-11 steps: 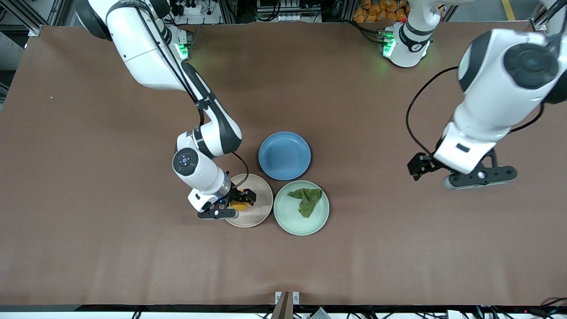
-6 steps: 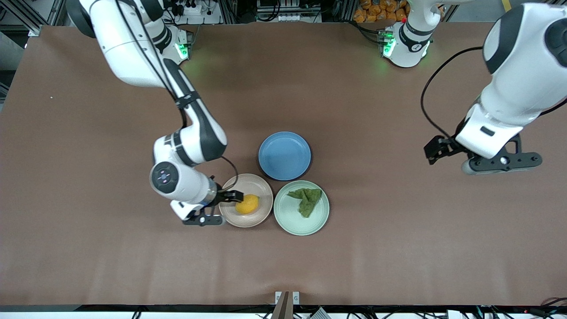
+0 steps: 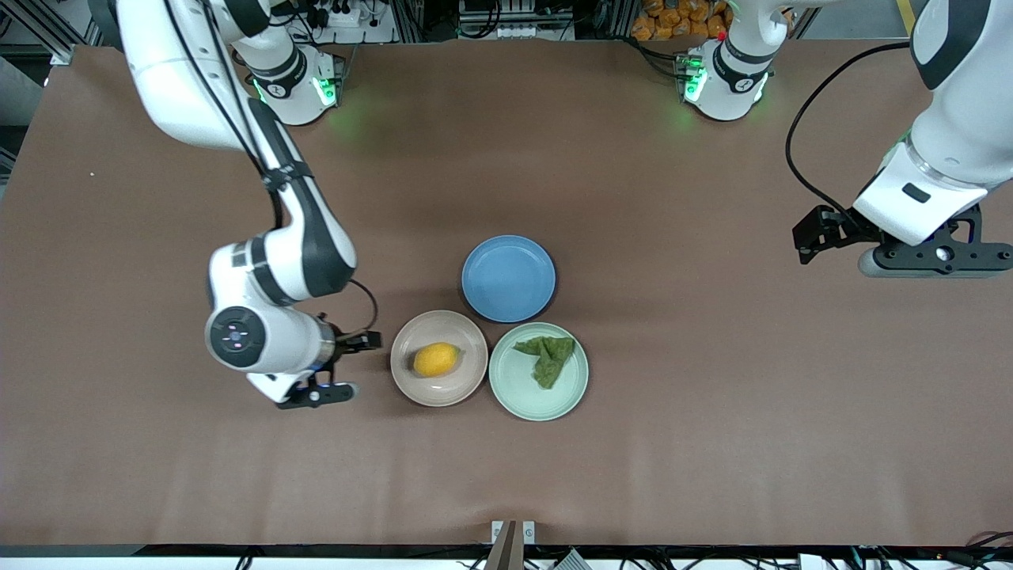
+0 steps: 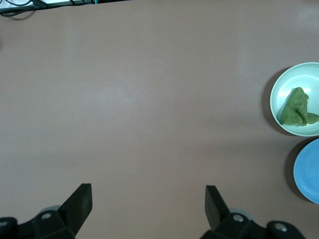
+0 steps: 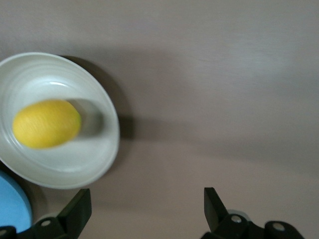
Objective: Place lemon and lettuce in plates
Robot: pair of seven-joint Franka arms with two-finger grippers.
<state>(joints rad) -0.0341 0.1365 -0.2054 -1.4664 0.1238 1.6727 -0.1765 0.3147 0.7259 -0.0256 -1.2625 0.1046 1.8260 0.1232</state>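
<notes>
So the lemon is sitting in the beige-pink plate, and the lettuce is lying in the mint green plate right beside it. A blue plate is resting farther from the camera, touching neither food. The right gripper is hanging released, fingers spread, over bare table just beside the lemon's plate. The left gripper is hovering wide open too, well apart, over the left arm's end of the table.
</notes>
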